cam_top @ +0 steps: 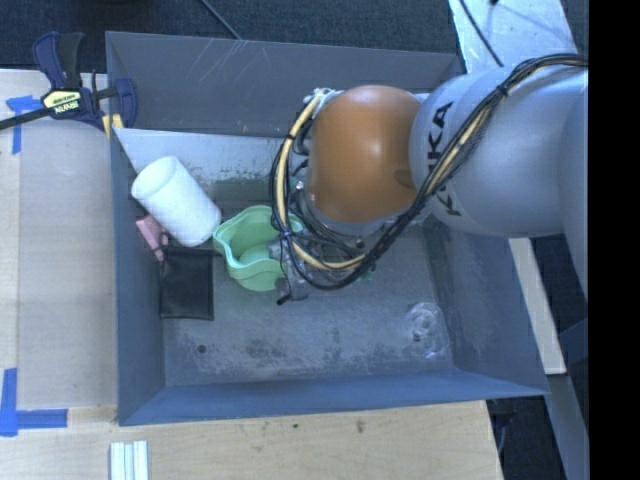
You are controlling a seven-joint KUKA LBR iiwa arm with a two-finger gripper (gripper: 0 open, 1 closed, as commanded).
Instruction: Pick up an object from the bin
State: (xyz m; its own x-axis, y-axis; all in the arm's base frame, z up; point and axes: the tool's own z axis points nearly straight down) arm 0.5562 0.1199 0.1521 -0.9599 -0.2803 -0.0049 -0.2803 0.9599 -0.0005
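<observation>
Grey metal makes up the bin [330, 353], and the nearest strip of its floor lies bare apart from a clear plastic object toward the right. Just beyond that, at the left, a flat black square block [187, 282] lies on the floor. To its right sits a light green plastic cup [248, 248] with a small handle or spout on its left side, near the middle of the bin. The gripper [288, 280] comes down at the cup's right edge, touching or just over it, under a bundle of yellow and black cables [300, 183]. Whether it is open or closed, or grips the cup, cannot be told. Farther back at the left, a small pink piece [150, 233] pokes out beside a white cylinder [176, 201] lying tilted. The arm's orange cover [365, 153] rises over the cup's far side.
</observation>
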